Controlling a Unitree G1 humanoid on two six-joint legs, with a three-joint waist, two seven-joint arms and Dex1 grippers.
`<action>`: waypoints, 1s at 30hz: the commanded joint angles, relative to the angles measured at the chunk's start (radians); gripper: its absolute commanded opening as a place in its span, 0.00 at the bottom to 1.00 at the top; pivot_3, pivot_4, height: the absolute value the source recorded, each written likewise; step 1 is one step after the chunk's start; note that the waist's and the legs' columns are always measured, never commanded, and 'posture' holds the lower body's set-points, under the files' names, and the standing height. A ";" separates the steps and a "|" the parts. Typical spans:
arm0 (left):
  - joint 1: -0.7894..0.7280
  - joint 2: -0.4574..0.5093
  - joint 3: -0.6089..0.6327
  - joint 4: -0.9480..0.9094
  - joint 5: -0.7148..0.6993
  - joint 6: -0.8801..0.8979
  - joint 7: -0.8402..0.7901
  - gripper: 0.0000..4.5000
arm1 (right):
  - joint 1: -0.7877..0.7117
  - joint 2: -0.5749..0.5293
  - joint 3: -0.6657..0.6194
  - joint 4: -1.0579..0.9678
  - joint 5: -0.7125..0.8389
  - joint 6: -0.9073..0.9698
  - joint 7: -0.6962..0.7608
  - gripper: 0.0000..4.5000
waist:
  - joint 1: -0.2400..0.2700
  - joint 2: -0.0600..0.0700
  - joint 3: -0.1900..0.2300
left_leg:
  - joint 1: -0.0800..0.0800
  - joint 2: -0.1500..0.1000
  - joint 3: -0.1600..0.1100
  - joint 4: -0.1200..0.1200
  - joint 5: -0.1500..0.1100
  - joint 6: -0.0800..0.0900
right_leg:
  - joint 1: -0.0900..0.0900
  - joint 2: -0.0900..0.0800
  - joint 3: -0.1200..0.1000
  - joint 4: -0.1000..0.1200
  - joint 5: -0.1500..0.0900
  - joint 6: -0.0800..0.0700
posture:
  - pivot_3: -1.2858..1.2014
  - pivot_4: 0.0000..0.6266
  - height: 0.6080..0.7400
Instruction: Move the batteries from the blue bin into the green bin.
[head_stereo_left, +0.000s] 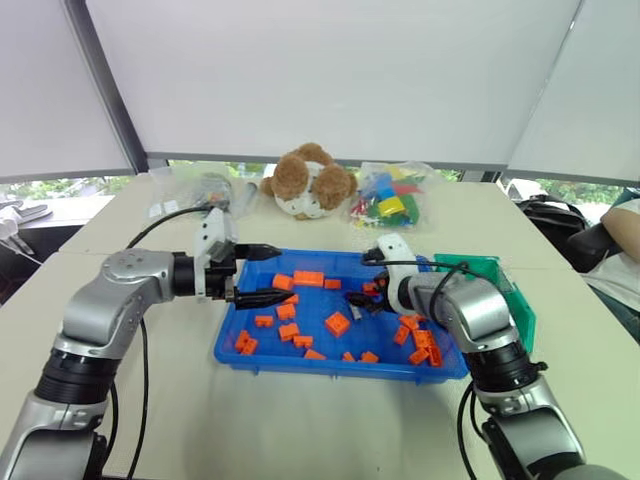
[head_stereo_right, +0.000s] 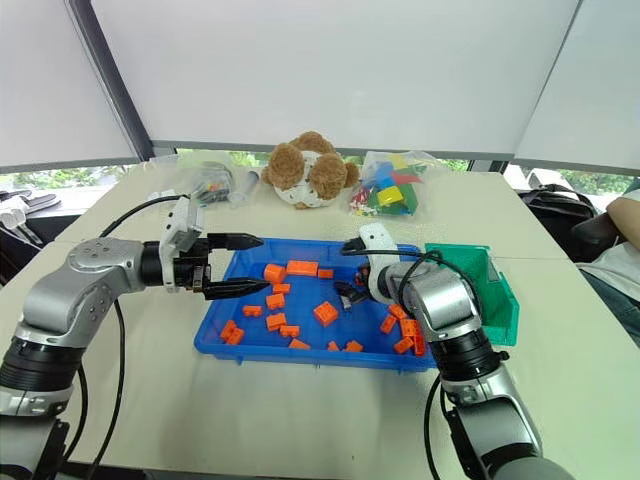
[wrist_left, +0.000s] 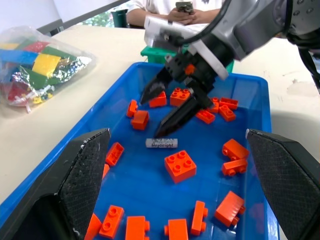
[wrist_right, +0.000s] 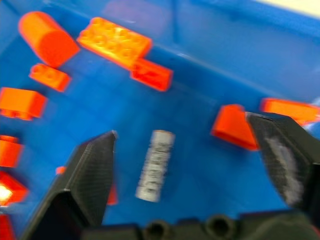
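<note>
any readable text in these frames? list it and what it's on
"Heybright" (my best reading, small print): on the battery lying in the blue bin, under the open right gripper.
Bag of coloured bricks: any print too small to read.
Nothing else legible.

Hidden, cropped and blurred parts

The green bin (head_stereo_left: 520, 300) sits partly behind the right arm — its inside cannot be seen. In the right wrist view the battery (wrist_right: 155, 165) and the orange bricks (wrist_right: 116, 42) are smeared, the battery's print unreadable. A person (wrist_left: 175, 7) beyond the worktop is cut off at the frame edge — only torso and hands show.
</note>
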 joint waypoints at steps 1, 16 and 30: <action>0.003 0.015 0.031 -0.035 -0.016 0.007 0.007 1.00 | 0.012 0.037 0.003 -0.038 -0.018 0.010 -0.052 0.99 | 0.000 0.000 0.000 | 0.000 0.000 0.000 0.000 0.000 0.000 | 0.000 0.000 0.000 0.000 0.000 0.000 | 0.52 0.24 0.78; 0.005 0.013 0.031 -0.041 -0.015 0.014 0.013 1.00 | 0.054 0.108 0.016 0.044 -0.039 0.004 -0.129 0.94 | -0.002 0.000 0.000 | 0.000 0.000 0.000 0.000 0.000 0.000 | 0.000 0.000 0.000 0.000 0.000 0.000 | 0.52 0.24 0.78; 0.012 0.017 0.031 -0.048 -0.019 0.013 0.016 1.00 | 0.034 0.057 0.024 -0.093 -0.018 0.058 -0.090 0.01 | 0.000 0.000 0.000 | 0.000 0.000 0.000 0.000 0.000 0.000 | 0.000 0.000 0.000 0.000 0.000 0.000 | 0.52 0.24 0.78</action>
